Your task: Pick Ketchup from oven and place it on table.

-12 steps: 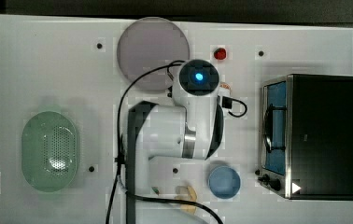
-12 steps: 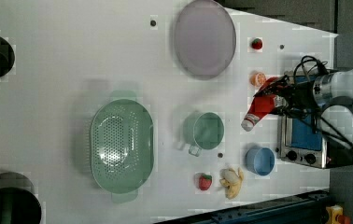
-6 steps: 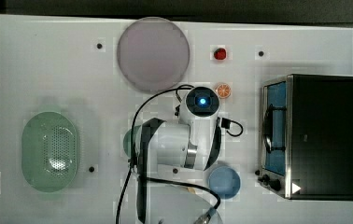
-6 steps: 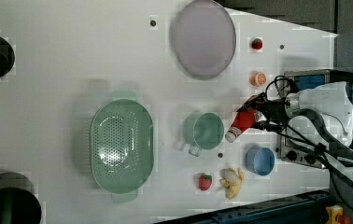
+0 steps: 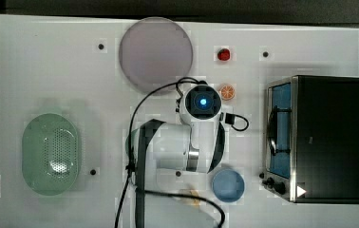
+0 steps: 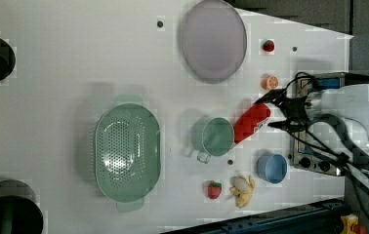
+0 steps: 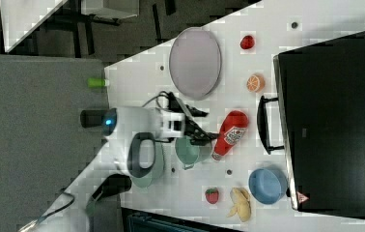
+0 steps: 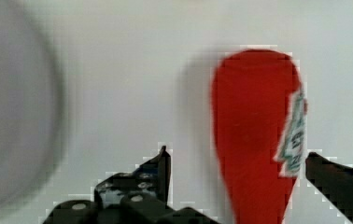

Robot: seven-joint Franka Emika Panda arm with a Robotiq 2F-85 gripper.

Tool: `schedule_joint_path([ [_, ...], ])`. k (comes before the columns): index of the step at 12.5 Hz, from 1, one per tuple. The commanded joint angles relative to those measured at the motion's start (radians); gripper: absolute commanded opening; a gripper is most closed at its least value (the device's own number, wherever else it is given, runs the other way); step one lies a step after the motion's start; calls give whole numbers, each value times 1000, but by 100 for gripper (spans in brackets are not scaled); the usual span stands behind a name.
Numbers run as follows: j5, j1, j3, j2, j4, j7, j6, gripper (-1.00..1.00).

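Treat this as the letting-go step of placing. Judge the slim red plastic Ketchup bottle with the white-and-red label (image 7: 230, 128) to be down on, or a hair above, the flat white perforated table (image 5: 35, 71), going by the shadow pressed close along its side in the wrist view.

Find it near the centre of the right view, slanted, with the rounded base toward the upper right and the white cap toward the lower left. Place it between the green plastic cup (image 7: 190, 150), just beside the cap end, and the dark handle of the black boxy toaster oven (image 7: 335, 121) at the right view's right. Count it clear of the oven and outside it.

Read the black two-fingered gripper (image 8: 238, 154) as spread, not pinching. Note one of the fingers (image 8: 156, 170) standing apart from the red plastic with white table showing between, and the other at the label's edge, touching or nearly so; cannot tell which.

To finish well:
- Keep the fingers wide and lift straight away from the tabletop.
- Avoid any sideways drag, because the finger by the label could roll a round bottle.
- Mind the cup so near the cap, where a nudged bottle would likely knock against it.
- Confirm rest before retreating.
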Motion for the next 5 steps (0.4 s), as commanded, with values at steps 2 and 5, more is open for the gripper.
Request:
schedule_joint_path([
  [2,7,5,-2,-210,120,23,-133,100],
  [5,6,5,-3,-300,234,23,-305,100],
])
